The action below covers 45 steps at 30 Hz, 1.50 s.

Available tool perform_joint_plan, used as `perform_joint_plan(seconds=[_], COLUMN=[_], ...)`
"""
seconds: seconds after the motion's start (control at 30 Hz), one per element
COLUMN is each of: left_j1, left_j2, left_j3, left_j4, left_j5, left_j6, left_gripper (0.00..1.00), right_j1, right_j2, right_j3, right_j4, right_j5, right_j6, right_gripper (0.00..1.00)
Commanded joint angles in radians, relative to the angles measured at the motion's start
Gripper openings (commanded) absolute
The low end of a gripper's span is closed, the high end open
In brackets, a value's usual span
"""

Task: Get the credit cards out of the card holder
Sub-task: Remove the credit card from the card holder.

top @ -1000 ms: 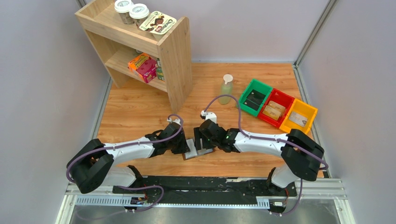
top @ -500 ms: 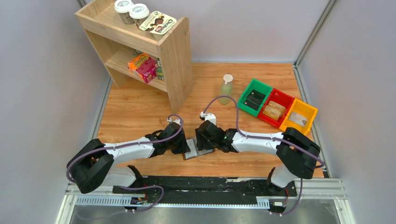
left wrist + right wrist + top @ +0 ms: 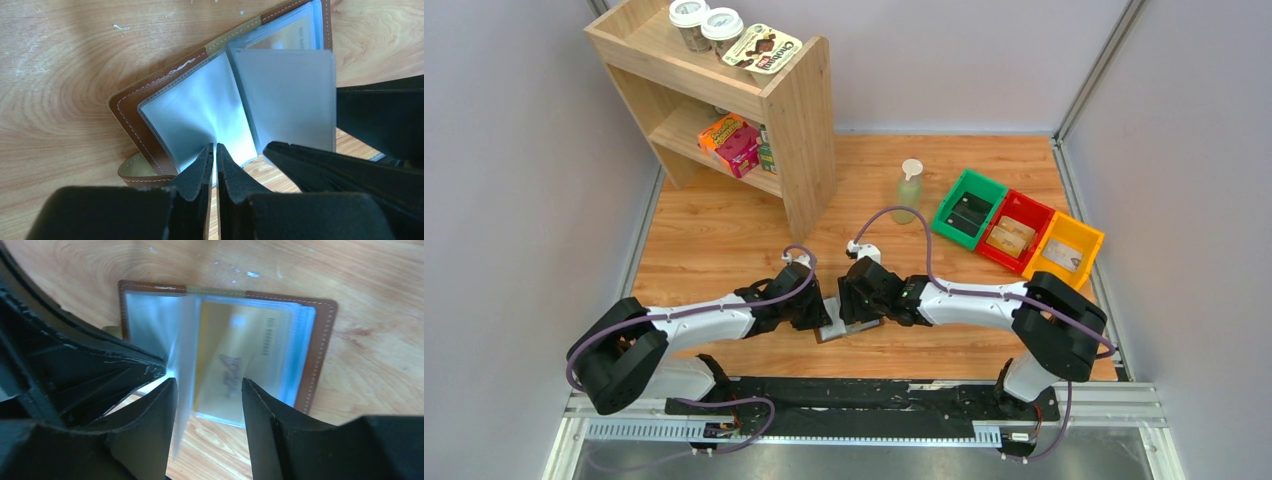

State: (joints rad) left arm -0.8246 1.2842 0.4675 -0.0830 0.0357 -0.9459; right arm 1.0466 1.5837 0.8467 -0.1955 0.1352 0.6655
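The left claw (image 3: 215, 152) is clenched, apparently on the near edge of a clear sleeve (image 3: 200, 110) of the wallet (image 3: 131, 116), which lies open on the table (image 3: 60, 75) straight ahead of its tips. That hold is thin and slick; if the plastic slides out, the pages could flop back over the pocket and the wallet would be free to shift. Just right of it the right claw (image 3: 207, 385) is released, fingers spread, with the near edge of the gold card (image 3: 235, 360) lying ahead of the gap between them. A loose page (image 3: 182, 355) stands blurred right beside its left finger, so closing now could catch that page, or the pocket's plastic, along with the card. Pulling then would likely drag the whole wallet rather than free the card. The two claws sit very near each other, so a sideways nudge risks them knocking together.
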Motion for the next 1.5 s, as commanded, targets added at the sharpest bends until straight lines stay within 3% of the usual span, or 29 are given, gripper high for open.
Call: perform_joint_plan(seconds=[0.0,0.17,0.43,0.7,0.9,1.2,1.47], left_j1=[-0.008,-0.008,-0.008,-0.007,-0.007,-0.007,-0.007], left_j2=[0.021,0.006,-0.081,-0.397,-0.618,-0.588,-0.49], left_j3=[-0.032,-0.046,-0.073,-0.124,-0.156,-0.046,0.097], left_j4=[-0.029,-0.006,-0.006,-0.199,-0.3,-0.324,-0.305], left_j5=[0.003,0.003,-0.028,-0.201,-0.246,-0.234,-0.221], left_j6=[-0.01,-0.024,-0.056,-0.145,-0.194,-0.146,-0.094], left_gripper=[0.13,0.13,0.13,0.19,0.21,0.27,0.35], right_j1=[0.006,0.007,0.007,0.007,0.004,0.004,0.001], right_j2=[-0.008,-0.033,0.002,0.099,0.134,0.053,-0.086], right_j3=[0.014,0.006,0.015,0.032,0.046,0.063,0.049], right_j4=[0.082,0.119,0.223,0.28,0.286,0.223,0.119], right_j5=[-0.088,-0.118,-0.269,-0.322,-0.338,-0.284,-0.135], right_j6=[0.003,0.002,0.011,0.037,0.046,0.008,-0.052], right_gripper=[0.53,0.53,0.61,0.62,0.6,0.6,0.6])
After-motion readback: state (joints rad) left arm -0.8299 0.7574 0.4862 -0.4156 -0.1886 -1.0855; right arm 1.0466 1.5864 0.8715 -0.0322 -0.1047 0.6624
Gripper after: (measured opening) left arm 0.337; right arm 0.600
